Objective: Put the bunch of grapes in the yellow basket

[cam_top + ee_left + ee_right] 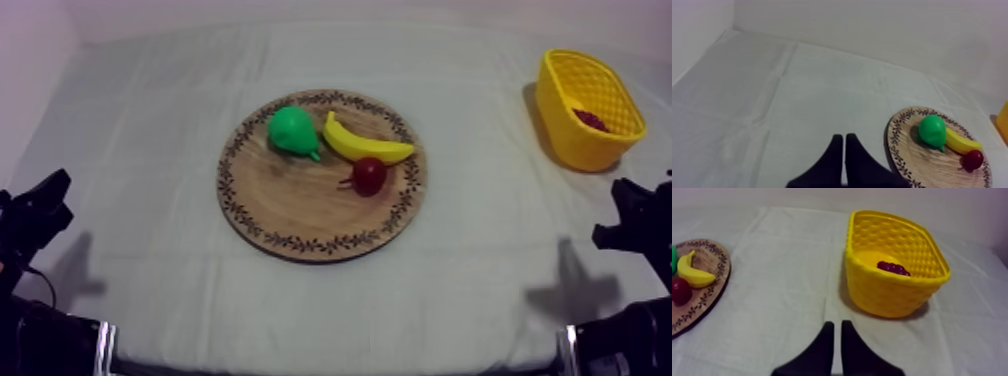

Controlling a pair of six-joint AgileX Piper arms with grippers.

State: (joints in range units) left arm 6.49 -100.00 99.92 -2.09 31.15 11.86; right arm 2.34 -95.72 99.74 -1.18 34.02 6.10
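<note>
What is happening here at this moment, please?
Nothing is being handled. The bunch of grapes lies inside the yellow basket. The pear, the banana and the small red fruit lie on the wooden board. The left gripper and the right gripper wait raised at their sides, both shut on nothing.

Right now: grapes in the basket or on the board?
In. The bunch of grapes lies inside the yellow basket; the wooden board carries the pear, banana and small red fruit.
</note>
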